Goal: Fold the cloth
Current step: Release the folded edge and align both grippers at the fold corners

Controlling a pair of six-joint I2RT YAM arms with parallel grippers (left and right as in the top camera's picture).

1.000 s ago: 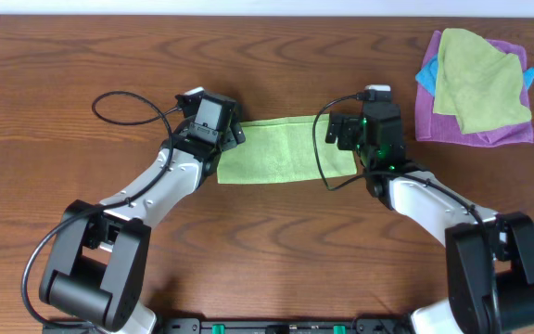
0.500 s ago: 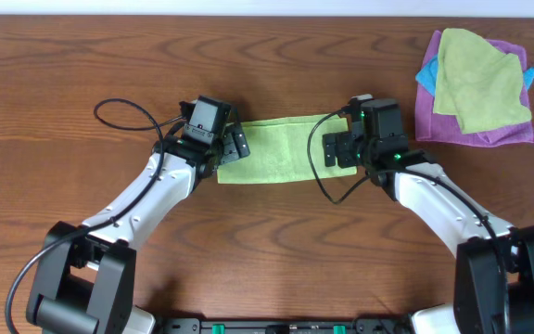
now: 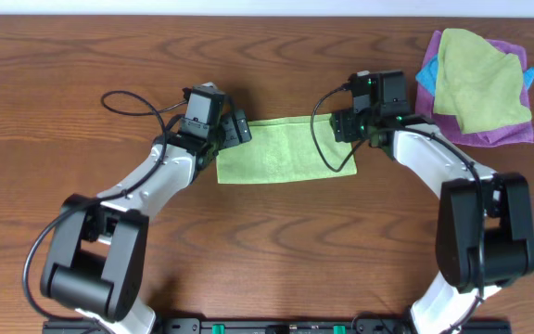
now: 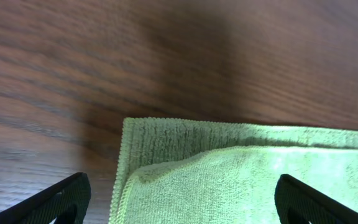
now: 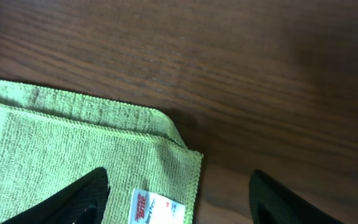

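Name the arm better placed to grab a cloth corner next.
Right, narrowly: the right pincer straddles the cloth corner with jaws set narrower; the left pincer straddles its corner too, but stands wide open.

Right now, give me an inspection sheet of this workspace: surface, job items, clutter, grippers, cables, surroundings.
surface: brown wooden table, grain visible.
job's things: lime-green cloth, folded into a flat strip between the arms; white tag at its right end.
clutter: yellow-green cloth on purple cloth, blue cloth peeking out, far right corner.
grippers: left gripper open over the strip's left end; right gripper open over the tag corner.
cables: left cable loops above the table; right cable arcs over the strip.
surroundings: pale band beyond the far edge.
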